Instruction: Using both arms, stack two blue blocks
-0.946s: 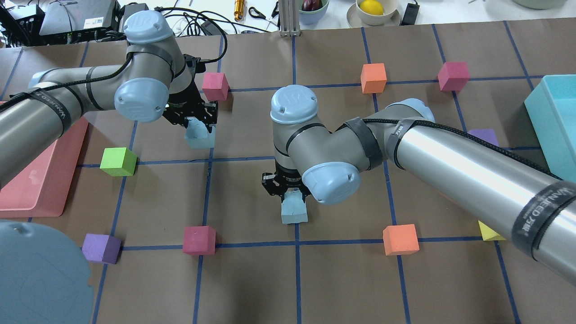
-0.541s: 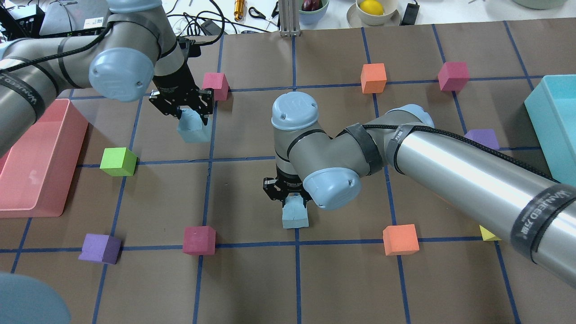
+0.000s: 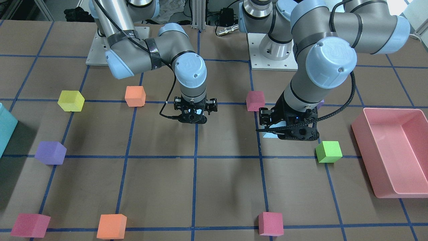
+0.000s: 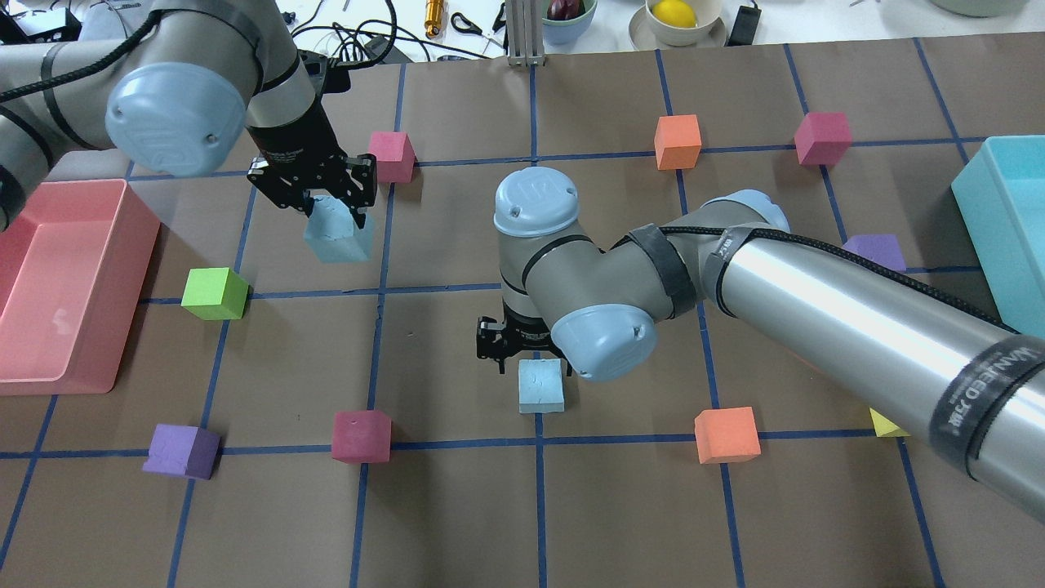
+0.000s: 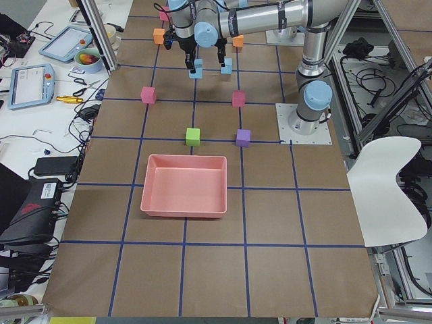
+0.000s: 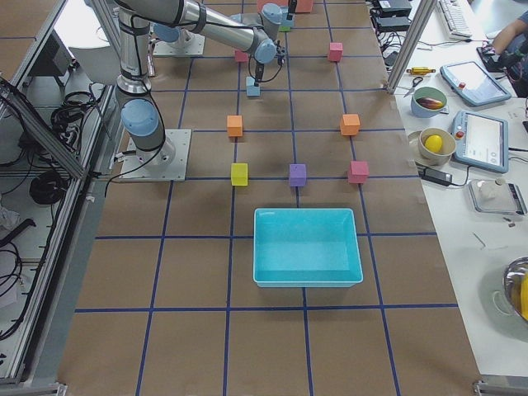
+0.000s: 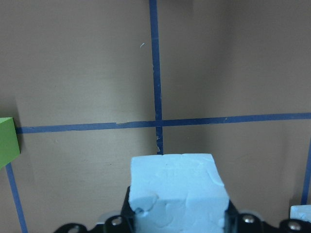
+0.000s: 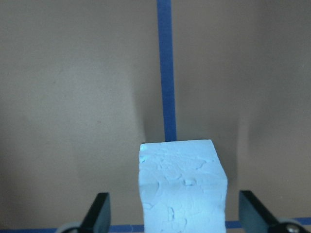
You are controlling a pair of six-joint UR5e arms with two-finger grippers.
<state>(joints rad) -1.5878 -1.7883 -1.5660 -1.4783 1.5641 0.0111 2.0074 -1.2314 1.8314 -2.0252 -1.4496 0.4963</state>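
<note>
Blue block (image 4: pixel 541 385) lies free, centre, under spread right gripper (image 4: pixel 527 352); left gripper (image 4: pixel 333 206) clamps second block (image 4: pixel 336 238), far left; unstacked.

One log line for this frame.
left gripper: shut on lifted light blue foam block | right gripper: open above resting light blue foam block | stack: not made

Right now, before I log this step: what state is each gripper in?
Left gripper: shut on a blue block.
Right gripper: open, fingers either side of the second blue block, not touching it.
</note>
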